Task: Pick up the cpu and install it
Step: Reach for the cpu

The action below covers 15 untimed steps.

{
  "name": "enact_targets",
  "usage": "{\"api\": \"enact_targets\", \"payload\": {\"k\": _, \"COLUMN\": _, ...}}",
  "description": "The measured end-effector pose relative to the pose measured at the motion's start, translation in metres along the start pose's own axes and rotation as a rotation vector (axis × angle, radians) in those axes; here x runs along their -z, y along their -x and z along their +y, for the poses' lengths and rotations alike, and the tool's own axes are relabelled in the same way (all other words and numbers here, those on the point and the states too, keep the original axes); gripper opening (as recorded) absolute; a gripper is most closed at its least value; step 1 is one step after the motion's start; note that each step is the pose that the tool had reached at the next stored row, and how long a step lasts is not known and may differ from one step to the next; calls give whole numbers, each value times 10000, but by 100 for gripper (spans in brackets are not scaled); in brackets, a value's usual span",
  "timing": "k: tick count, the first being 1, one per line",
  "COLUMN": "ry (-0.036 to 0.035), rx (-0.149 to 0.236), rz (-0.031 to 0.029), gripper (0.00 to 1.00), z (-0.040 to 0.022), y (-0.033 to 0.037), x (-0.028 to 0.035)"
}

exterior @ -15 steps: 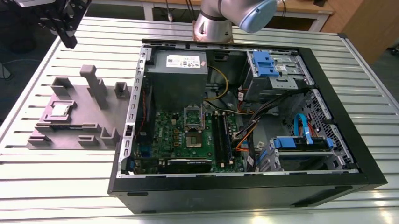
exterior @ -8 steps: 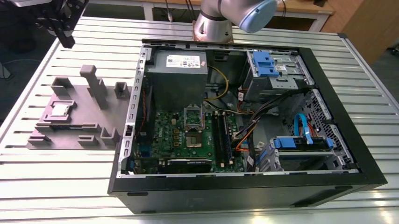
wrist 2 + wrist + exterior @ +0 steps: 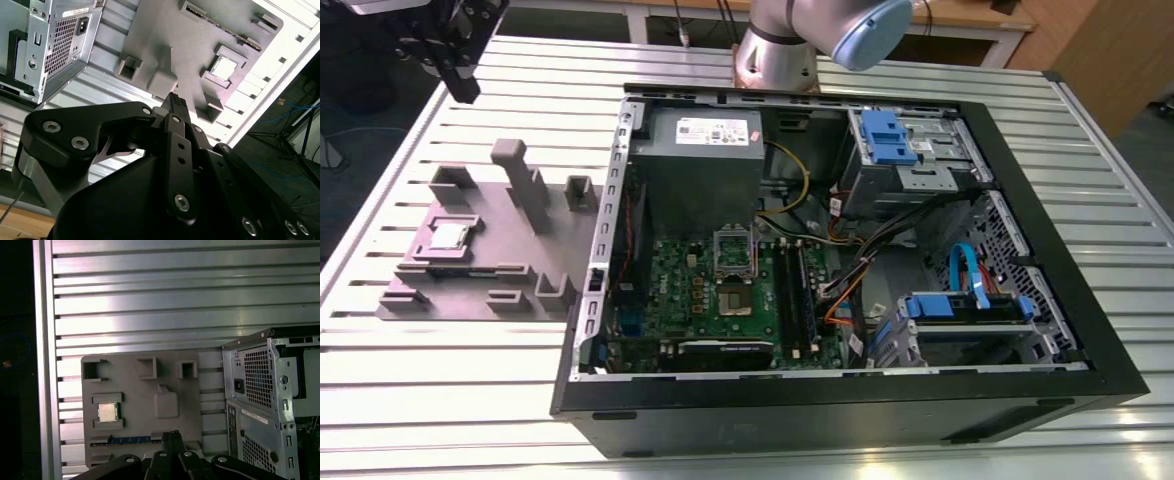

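Status on the cpu job: the cpu (image 3: pixel 450 235) hasn't been picked up yet. It sits flat, metal side up, in its square pocket on the grey fixture block (image 3: pixel 494 270). That block lies on the slatted tabletop (image 3: pixel 427 400) just beside the open PC case (image 3: pixel 854 400), on the exterior view's left of it.

The end effector (image 3: pixel 464 90) hangs up in the air, well apart from the chip. In the exterior view it's out past the block's far edge, so the cpu lies below it and back toward the camera side. Both wrist views agree: the chip is off to one side of the tips, not under them, with a raised lump of the block nearer the tips than the chip is. The fingers look pinched together, narrow, with nothing held between them.

There's only one arm, so no question of which is nearer. The chip is square, so it has no real long axis either, and its edges run parallel to the pocket walls.

The socket (image 3: pixel 736 302) sits mid motherboard (image 3: pixel 700 290), inside the case, well apart from the chip.
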<state>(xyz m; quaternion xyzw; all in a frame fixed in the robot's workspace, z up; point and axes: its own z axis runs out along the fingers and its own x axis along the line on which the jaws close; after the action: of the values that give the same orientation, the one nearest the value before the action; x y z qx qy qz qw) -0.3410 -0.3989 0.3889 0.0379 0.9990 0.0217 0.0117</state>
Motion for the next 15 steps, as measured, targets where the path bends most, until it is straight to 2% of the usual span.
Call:
{"api": "enact_targets", "payload": {"k": 3, "ry": 11, "rx": -1, "rz": 2, "gripper": 11, "z": 0, "y": -1, "x": 0}}
{"api": "enact_targets", "payload": {"k": 5, "ry": 53, "rx": -3, "rz": 42, "gripper": 11, "z": 0, "y": 0, "x": 0}}
{"api": "enact_targets", "payload": {"k": 6, "ry": 96, "rx": -6, "rz": 86, "gripper": 11, "z": 0, "y": 0, "x": 0}}
{"api": "enact_targets", "payload": {"k": 8, "ry": 185, "rx": -16, "rz": 263, "gripper": 11, "z": -1, "y": 0, "x": 0}}
{"api": "enact_targets", "payload": {"k": 10, "ry": 226, "rx": -23, "rz": 385, "gripper": 11, "z": 0, "y": 0, "x": 0}}
{"api": "enact_targets", "payload": {"k": 11, "ry": 228, "rx": -25, "rz": 401, "gripper": 11, "z": 0, "y": -1, "x": 0}}
{"api": "enact_targets", "payload": {"k": 15, "ry": 228, "rx": -24, "rz": 402, "gripper": 11, "z": -2, "y": -27, "x": 1}}
